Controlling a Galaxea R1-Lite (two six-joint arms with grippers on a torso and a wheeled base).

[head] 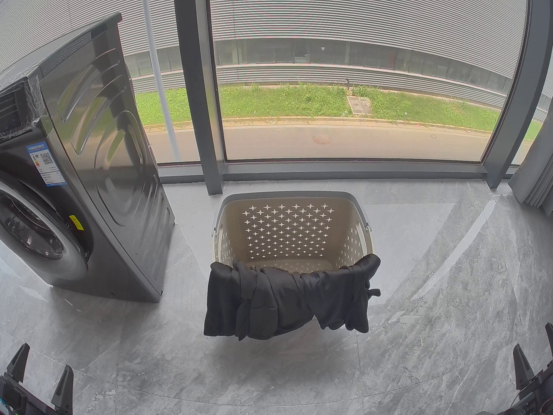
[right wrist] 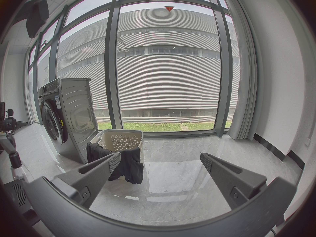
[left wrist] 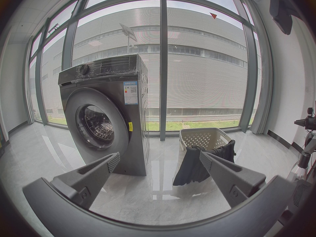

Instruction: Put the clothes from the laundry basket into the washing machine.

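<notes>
A cream laundry basket [head: 291,226] stands on the grey floor before the window. A black garment [head: 282,301] hangs over its near rim, draped down the outside. The dark grey washing machine [head: 109,145] stands to the left, and its round porthole [left wrist: 95,126] faces the room. My left gripper [head: 40,373] is low at the near left, open and holding nothing. My right gripper [head: 536,355] is low at the near right, open and holding nothing. In the left wrist view the basket [left wrist: 204,138] and garment [left wrist: 194,167] are off to the right, partly behind my gripper's right finger. My right gripper [right wrist: 159,159] looks toward the garment [right wrist: 126,163].
Tall window panes with a dark mullion [head: 199,82] stand behind the basket. A grey curtain [head: 536,174] hangs at the far right. Open floor [head: 438,272] lies between the grippers and the basket.
</notes>
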